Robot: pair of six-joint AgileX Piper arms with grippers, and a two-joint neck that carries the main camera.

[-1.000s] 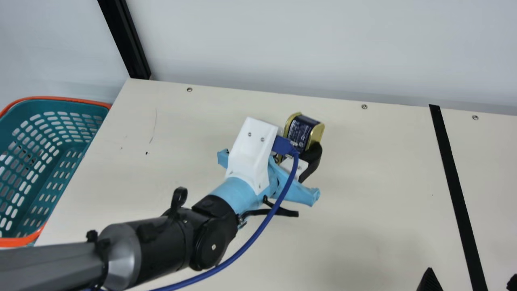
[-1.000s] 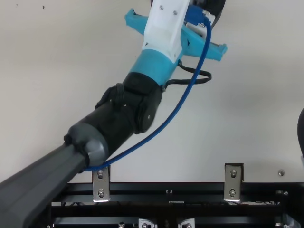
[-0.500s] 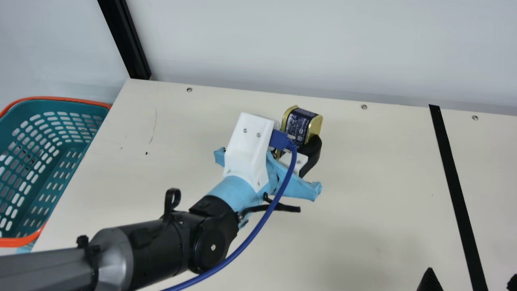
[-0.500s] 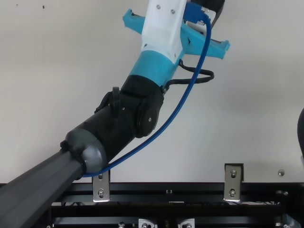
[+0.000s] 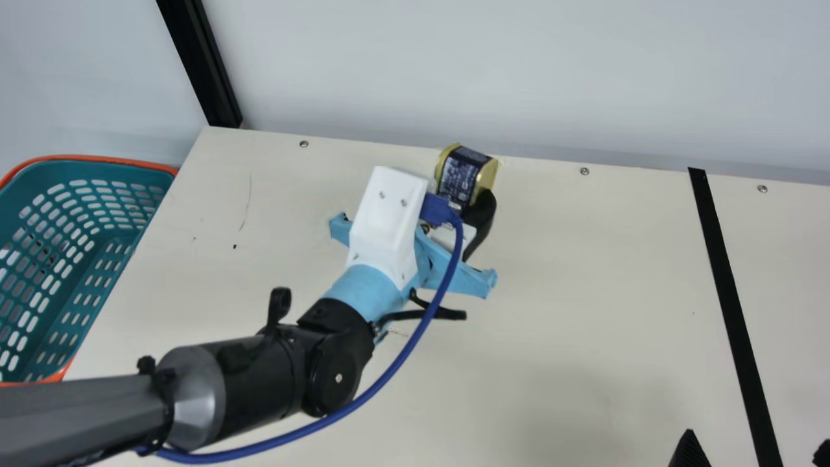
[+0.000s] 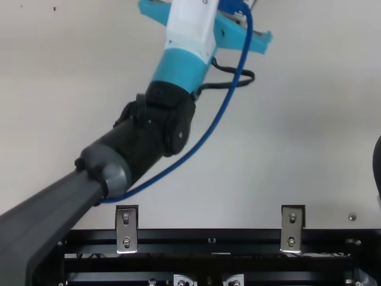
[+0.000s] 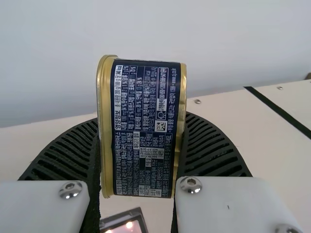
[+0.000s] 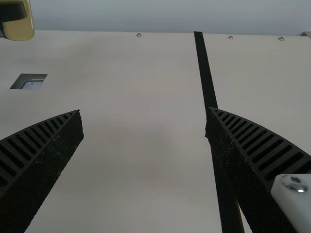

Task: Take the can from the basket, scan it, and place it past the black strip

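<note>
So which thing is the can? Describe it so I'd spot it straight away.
On the cream table, find my left arm, the one with the blue cable. At its far end, the left gripper holds the can. It is a rounded, boxy shape in dark navy with pale print, and its gold ends set it apart from the gripper's black fingers.

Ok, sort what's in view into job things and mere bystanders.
For the job:
can, held in the left gripper
teal basket
black strip
window in the table, probably the scanner

Just there:
dark speck
screws
black post
metal brackets
</note>
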